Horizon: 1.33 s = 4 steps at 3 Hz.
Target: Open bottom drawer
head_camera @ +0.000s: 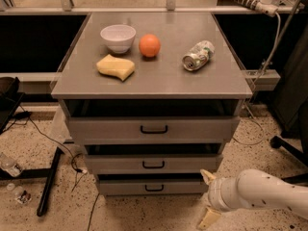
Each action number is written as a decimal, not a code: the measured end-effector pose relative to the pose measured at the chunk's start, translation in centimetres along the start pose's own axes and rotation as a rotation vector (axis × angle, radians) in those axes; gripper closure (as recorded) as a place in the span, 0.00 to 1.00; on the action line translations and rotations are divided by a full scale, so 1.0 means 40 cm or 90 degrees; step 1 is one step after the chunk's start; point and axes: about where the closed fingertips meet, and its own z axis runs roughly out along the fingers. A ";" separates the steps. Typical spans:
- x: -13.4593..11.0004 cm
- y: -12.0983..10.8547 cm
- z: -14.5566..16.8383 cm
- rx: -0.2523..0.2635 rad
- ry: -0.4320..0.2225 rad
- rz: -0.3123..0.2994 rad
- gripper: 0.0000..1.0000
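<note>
Speckled floor (120, 215) | gripper (205, 198) held low, fingers (208, 176) spread, to reach bottom drawer (120, 187) beside it (handle (154, 187) not grabbed)

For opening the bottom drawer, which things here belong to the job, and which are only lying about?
Job: bottom drawer; its black handle; the gripper, open, low at the drawer's right.

Lying about, on the cabinet top: white bowl; orange; yellow sponge; crushed can.

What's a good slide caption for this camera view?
Two-finger gripper, open, low at the right of the narrow grey metal bottom drawer, not touching its small black loop handle.
</note>
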 end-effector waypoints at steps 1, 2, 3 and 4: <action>-0.005 0.011 0.038 -0.011 0.007 -0.033 0.00; 0.009 0.005 0.109 -0.020 -0.024 -0.052 0.00; 0.057 -0.024 0.205 -0.015 -0.074 -0.051 0.00; 0.124 -0.057 0.281 -0.001 -0.119 -0.024 0.00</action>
